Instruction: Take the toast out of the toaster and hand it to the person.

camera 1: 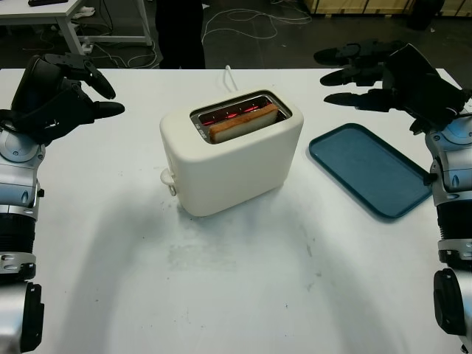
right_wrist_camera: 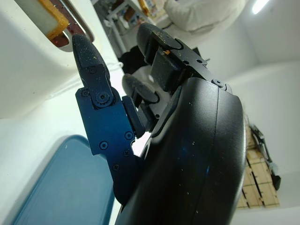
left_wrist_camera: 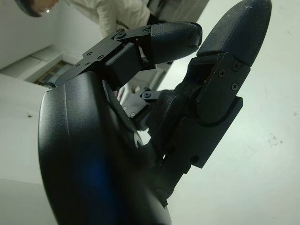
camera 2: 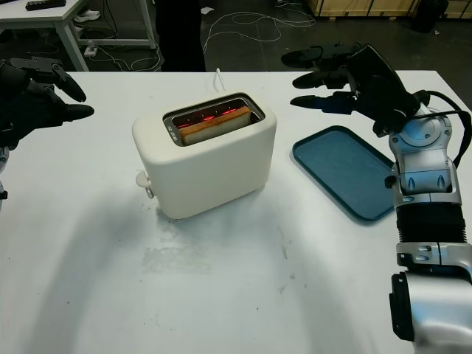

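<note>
Toast (camera 1: 243, 122) upright in toaster (camera 1: 230, 158) slot mid-bench, likely light, stiff, crumbly, hot beside glowing elements: best pinched gently at exposed top edge; right hand (camera 2: 335, 77) and left hand (camera 1: 70, 92) empty, released.

1. You have a cream-white toaster (camera 1: 228, 158) with a silver-grey rim around its slots, and the elements inside glow red.
2. The toast (camera 1: 243, 122) shows a pale face and a golden-brown crust.
3. The tray (camera 1: 369, 169) is a plain dark teal-blue, no pattern.
4. The surface (camera 1: 236, 295) is white, with faint grey smudges and small dark specks.
5. Both your hands are matte black: the left hand (camera 1: 55, 92) and the right hand (camera 1: 383, 74); the forearms behind them are silver with black segments.
6. The right hand's fingers (right_wrist_camera: 93, 70) carry light specks, possibly dust.
7. The person (left_wrist_camera: 117, 11) in the wrist views wears what looks like an off-white top.
8. The floor beyond is dark grey, crossed by white cables.
</note>
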`<state>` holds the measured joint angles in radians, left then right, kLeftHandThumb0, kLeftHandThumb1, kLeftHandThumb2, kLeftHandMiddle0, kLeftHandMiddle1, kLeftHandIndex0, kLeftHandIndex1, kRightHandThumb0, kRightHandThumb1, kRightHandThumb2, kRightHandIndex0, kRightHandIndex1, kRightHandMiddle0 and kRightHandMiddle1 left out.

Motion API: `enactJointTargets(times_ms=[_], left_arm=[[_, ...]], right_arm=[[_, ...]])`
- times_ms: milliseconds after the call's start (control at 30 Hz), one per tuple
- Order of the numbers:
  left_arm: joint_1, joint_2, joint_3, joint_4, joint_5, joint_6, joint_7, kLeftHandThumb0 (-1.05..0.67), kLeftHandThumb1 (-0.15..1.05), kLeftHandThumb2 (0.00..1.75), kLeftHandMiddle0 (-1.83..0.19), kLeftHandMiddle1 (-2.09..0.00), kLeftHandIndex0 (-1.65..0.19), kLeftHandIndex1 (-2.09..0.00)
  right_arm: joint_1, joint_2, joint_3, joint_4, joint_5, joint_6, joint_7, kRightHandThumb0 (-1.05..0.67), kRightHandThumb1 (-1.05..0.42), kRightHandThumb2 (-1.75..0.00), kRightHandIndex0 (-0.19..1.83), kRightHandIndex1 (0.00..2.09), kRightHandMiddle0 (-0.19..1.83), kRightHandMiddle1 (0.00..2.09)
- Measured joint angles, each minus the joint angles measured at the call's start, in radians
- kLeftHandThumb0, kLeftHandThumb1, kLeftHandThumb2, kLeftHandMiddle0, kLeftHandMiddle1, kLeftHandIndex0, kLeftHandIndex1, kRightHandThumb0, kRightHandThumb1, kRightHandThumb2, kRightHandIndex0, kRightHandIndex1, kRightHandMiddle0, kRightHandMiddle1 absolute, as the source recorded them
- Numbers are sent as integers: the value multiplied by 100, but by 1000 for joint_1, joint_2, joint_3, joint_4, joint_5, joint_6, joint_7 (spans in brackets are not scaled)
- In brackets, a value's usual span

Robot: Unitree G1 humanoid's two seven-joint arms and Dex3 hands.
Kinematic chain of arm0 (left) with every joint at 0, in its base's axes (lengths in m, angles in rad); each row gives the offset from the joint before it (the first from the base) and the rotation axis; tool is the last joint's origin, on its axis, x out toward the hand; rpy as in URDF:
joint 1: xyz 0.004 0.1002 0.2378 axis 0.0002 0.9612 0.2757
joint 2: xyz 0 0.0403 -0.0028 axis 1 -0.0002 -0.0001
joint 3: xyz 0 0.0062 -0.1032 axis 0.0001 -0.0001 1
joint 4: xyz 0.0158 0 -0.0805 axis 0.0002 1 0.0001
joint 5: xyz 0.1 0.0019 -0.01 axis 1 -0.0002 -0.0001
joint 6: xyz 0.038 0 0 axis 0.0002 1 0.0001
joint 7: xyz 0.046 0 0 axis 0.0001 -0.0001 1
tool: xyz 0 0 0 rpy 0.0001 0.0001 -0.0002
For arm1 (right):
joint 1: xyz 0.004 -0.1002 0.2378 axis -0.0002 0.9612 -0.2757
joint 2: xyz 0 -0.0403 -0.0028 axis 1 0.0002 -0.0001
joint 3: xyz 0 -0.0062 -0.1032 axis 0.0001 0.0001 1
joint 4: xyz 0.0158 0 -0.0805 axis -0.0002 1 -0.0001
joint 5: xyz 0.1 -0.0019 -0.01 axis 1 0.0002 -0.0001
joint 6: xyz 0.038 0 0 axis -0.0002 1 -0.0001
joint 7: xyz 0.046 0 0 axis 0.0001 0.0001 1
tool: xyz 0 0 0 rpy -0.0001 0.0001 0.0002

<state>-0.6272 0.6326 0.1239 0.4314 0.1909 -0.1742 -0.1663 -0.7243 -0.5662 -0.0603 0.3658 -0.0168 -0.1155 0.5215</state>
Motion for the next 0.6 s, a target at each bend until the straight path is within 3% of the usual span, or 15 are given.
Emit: enactJointTargets(times_ms=[600], left_arm=[[0,-2,0,-3,0,0,0,-105,74,1,-113,-109,-99,-114]], right_arm=[[0,0,0,0,2,0,0,-46,-79,0,75,25,78,0]])
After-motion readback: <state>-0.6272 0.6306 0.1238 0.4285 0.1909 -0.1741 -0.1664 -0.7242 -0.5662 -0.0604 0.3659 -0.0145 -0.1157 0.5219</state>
